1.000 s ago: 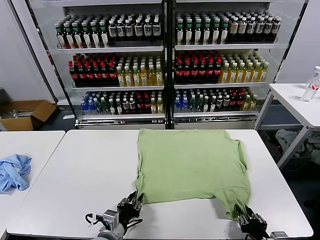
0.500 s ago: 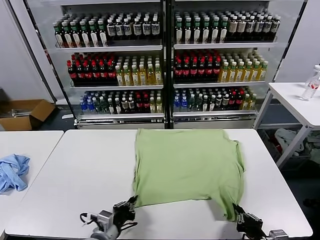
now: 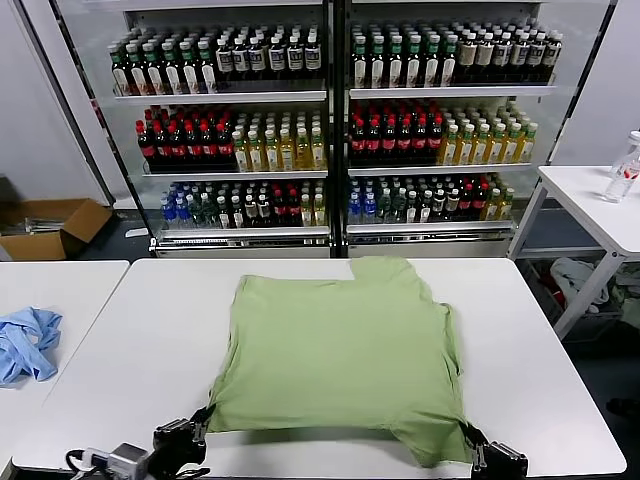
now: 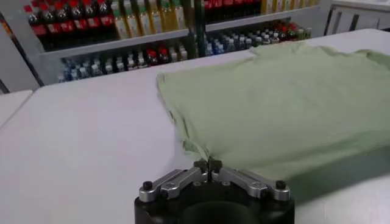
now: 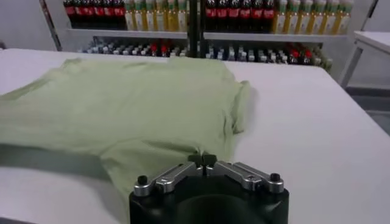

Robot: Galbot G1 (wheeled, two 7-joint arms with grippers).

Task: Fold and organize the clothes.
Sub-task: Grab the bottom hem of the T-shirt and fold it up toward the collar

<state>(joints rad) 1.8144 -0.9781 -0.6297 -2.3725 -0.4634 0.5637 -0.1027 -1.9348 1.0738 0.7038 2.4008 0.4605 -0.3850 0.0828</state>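
At the table's [image 3: 120,330] near edge both grippers, left [image 4: 209,163] and right [image 5: 204,159], pinch the shirt's [image 3: 340,350] near corners, apparently lifted; best to keep equal height and tension so the hem stays straight.

The right hand [image 5: 208,159] sits low at the near edge of the white desk [image 5: 317,122], its two fingers pressed together on a bit of the green shirt's [image 5: 122,109] edge. The shirt spreads away from the hand across the desk, mostly flat, plain side up, with one short sleeve [image 5: 239,106] lying at its side. The cloth next to the hand is raised off the desk and throws a shadow beneath it. Beyond the desk stand shelves [image 5: 201,36] packed with bottles [image 5: 244,11]. Another white desk's corner [image 5: 375,42] shows at the side.
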